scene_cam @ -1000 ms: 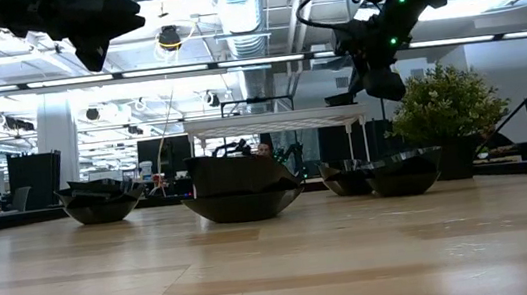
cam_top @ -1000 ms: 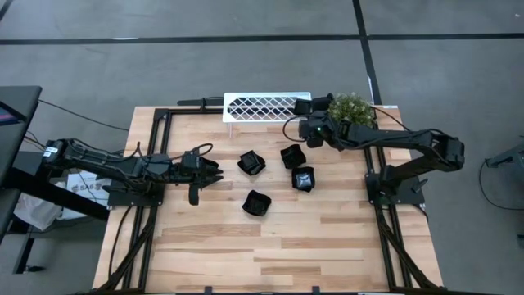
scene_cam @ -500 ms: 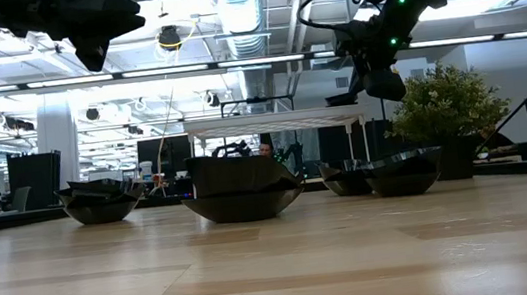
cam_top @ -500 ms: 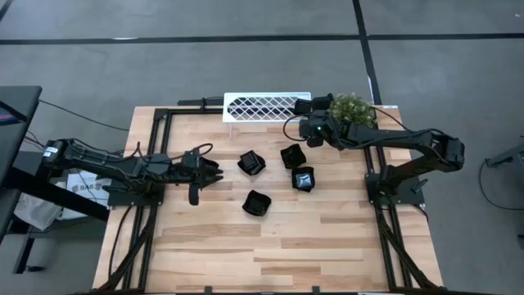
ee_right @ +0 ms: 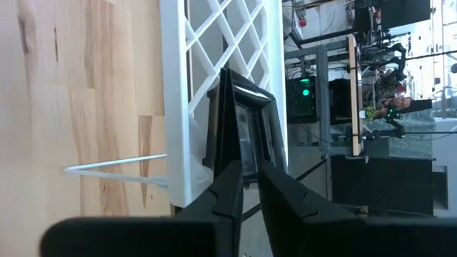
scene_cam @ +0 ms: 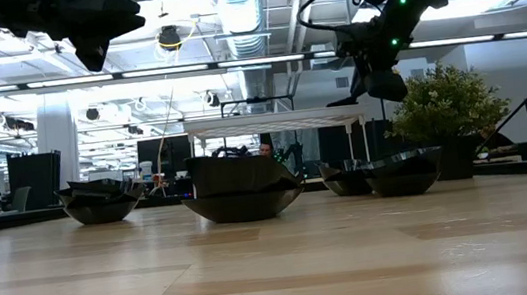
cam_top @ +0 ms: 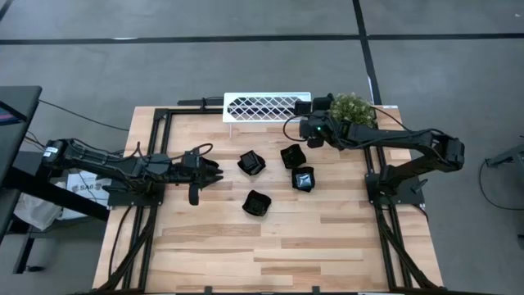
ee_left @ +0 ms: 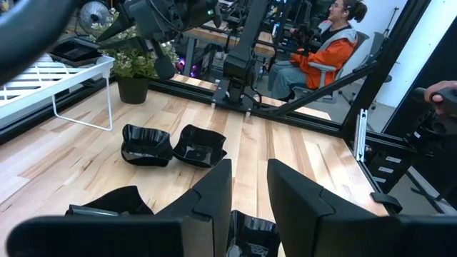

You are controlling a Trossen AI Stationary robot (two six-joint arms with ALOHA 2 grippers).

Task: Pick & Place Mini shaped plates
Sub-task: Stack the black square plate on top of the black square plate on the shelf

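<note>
item: right gripper [ee_right: 246, 187], above the right end of the white lattice wire rack [cam_top: 266, 107]; fingers parted by only a narrow gap around the rim of a small glossy black squarish dish [ee_right: 241, 132] resting on the rack top; whether the rim is pinched or just let go, cannot tell.
item: left gripper [ee_left: 248, 187], waiting over the table's left side, fingers part open, empty.
item: four more glossy black mini plates [cam_top: 251, 162] on the light wooden table [cam_top: 327, 246], well apart from the rack.
handling, judged: light, stiff, slick, chippable; take by a raised rim edge.
</note>
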